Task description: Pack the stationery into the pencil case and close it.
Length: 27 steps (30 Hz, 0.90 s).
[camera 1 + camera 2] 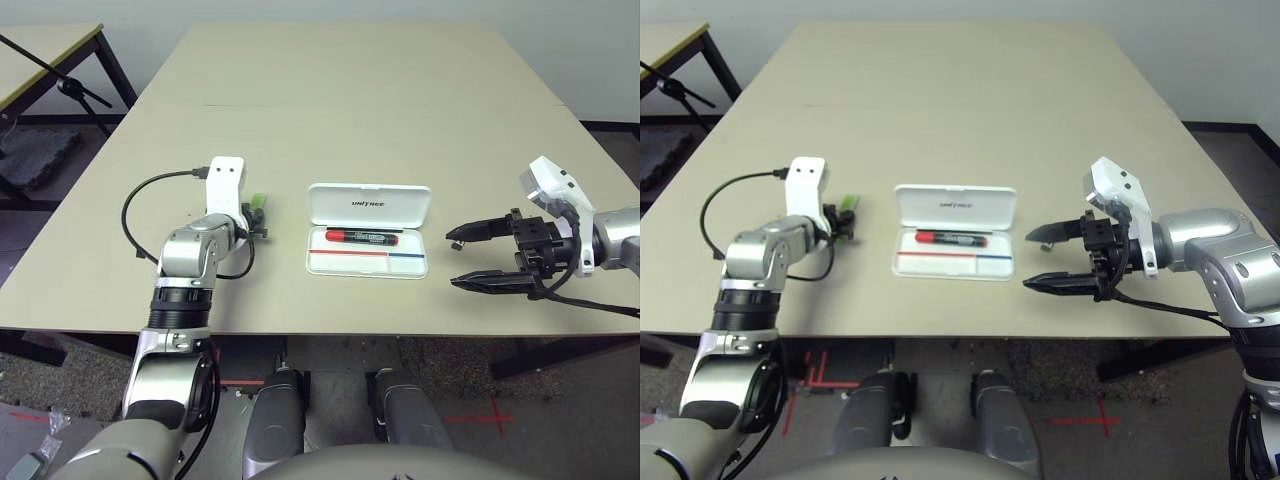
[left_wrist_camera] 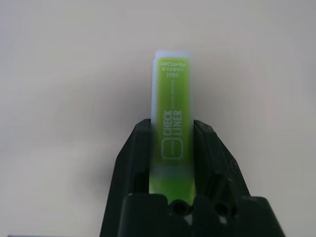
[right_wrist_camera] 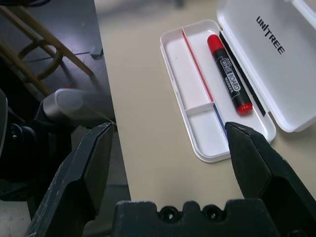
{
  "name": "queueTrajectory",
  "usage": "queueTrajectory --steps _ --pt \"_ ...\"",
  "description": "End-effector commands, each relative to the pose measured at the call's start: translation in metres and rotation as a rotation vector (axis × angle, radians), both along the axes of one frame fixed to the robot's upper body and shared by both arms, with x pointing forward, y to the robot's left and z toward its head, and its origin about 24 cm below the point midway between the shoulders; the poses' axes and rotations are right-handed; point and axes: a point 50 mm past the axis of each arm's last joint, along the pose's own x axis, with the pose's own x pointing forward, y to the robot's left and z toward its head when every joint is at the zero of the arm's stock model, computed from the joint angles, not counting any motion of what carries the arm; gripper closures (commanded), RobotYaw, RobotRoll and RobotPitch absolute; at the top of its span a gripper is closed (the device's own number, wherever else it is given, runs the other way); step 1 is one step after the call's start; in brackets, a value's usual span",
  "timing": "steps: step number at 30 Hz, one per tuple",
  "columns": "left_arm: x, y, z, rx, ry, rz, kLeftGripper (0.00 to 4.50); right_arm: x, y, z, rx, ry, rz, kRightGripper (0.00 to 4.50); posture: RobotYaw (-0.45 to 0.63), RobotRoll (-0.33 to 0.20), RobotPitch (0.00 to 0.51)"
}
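On the pale beige table (image 1: 380, 100), the left gripper (image 1: 256, 222) sits at the far left of the working area, its two black fingers (image 2: 136, 163) drawn in against the sides of a short lime-green highlighter (image 2: 171, 133) with a clear cap end. The left wrist view shows both fingers pressed to the highlighter's flanks – a narrow grip, with the printed barrel sticking out past the fingertips. From the head cameras, the green body peeks out just beyond the gripper, low over the table; whether it rests on the surface cannot be told.

Toward the middle lies the flat white plastic pencil case (image 1: 368, 231) with rounded corners, its hinged lid (image 1: 369, 204) swung back and lying open (small dark lettering shows on it). In the tray, a red marker (image 1: 361, 237) with red ends and a dark label rests in the long compartment next to the lid; the compartments on the near side, edged by a red-and-blue line, hold nothing.

At the right, the right gripper (image 1: 461, 258) hovers beside the case – fingers spread wide apart, pointing toward it and gripping nothing.
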Motion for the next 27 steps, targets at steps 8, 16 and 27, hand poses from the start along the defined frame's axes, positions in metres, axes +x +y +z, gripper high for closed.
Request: queueTrajectory --steps 8,16,27 --pt "-0.023 0.024 0.018 0.173 -0.024 -0.519 3.39 0.003 0.001 -0.001 -0.019 -0.009 0.008 0.00 -0.09 0.000 0.101" --pt "-0.026 0.054 0.030 0.277 0.015 -0.581 3.39 0.006 0.002 -0.001 -0.028 -0.019 0.014 0.00 -0.08 0.000 0.101" --pt "-0.035 0.044 0.045 0.228 -0.049 -0.828 3.39 0.008 0.002 -0.001 -0.036 -0.024 0.017 0.00 -0.07 0.000 0.100"
